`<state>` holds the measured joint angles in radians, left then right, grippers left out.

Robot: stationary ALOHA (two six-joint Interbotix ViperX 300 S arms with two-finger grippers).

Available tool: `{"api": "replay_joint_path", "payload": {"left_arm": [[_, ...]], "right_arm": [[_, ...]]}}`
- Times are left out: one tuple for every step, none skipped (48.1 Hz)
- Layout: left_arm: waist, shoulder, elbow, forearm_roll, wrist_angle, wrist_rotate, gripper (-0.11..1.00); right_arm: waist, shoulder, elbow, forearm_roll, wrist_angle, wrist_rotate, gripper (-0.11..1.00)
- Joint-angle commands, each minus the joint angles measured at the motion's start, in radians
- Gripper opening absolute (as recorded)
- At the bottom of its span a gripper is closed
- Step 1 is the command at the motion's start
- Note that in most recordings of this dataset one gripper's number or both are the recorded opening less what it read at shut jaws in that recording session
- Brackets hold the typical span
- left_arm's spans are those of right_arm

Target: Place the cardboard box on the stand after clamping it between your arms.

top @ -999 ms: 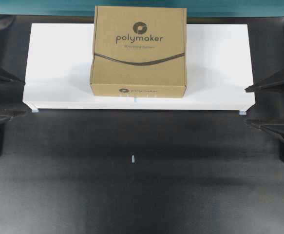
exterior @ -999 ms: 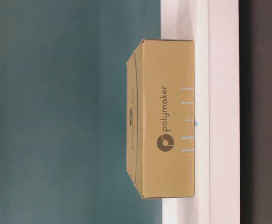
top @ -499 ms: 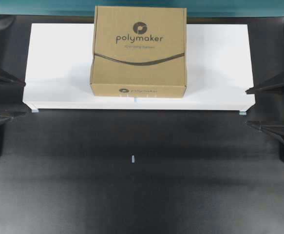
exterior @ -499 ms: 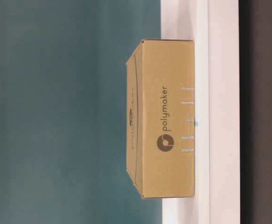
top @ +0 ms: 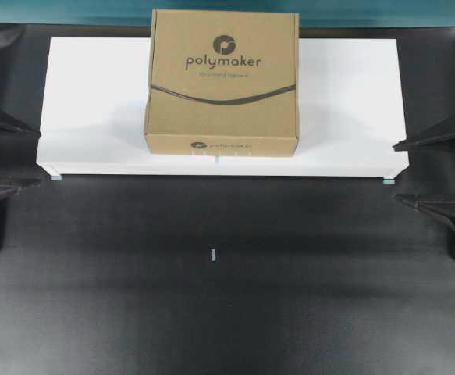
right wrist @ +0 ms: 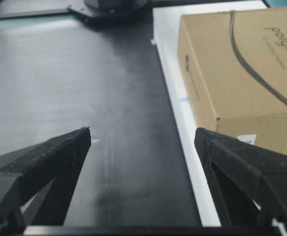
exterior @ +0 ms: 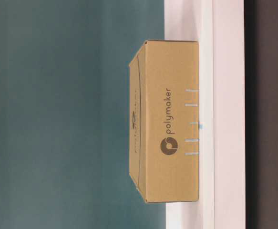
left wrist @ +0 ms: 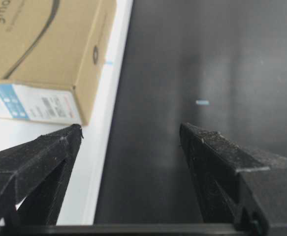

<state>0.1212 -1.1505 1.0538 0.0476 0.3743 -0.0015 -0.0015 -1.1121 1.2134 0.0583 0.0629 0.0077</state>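
Overhead view: even, fairly bright light; white stand (top: 344,101) near overexposed, surface detail washed out. Soft shadow on stand left of cardboard box (top: 222,82). Dark bench (top: 211,297) shows broad dull sheen bands, faint grey glare across middle. Slight softness overall, low resolution.
Table-level view: picture turned sideways; teal backdrop (exterior: 57,114) smooth, mildly vignetted.
Wrist views: left gripper (left wrist: 131,132) and right gripper (right wrist: 143,135) tips blurred, close to lens; bench reflects pale streak.

Matte black, rough-textured triangular claw fingers (left wrist: 40,162)
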Motion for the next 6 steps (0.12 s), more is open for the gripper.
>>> {"api": "replay_joint_path", "payload": {"left_arm": [[-0.002,0.006,-0.011,-0.002,-0.009,0.002,0.78],[-0.002,0.006,-0.011,-0.002,-0.008,0.002,0.78],[-0.002,0.006,-0.011,-0.002,-0.009,0.002,0.78],[-0.002,0.006,-0.011,-0.002,-0.009,0.002,0.78],[-0.002,0.006,-0.011,-0.002,-0.008,0.0,0.78],[-0.002,0.006,-0.011,-0.002,-0.009,0.0,0.78]], "right_arm": [[-0.002,0.005,0.0,-0.002,-0.009,0.008,0.82],[0.0,0.005,0.0,-0.002,-0.009,0.008,0.82],[-0.002,0.005,0.003,0.0,-0.009,0.008,0.82],[0.0,0.005,0.003,0.0,-0.009,0.008,0.82],[-0.002,0.005,0.003,0.0,-0.009,0.009,0.82],[-0.002,0.005,0.005,0.0,-0.009,0.008,0.82]]}}
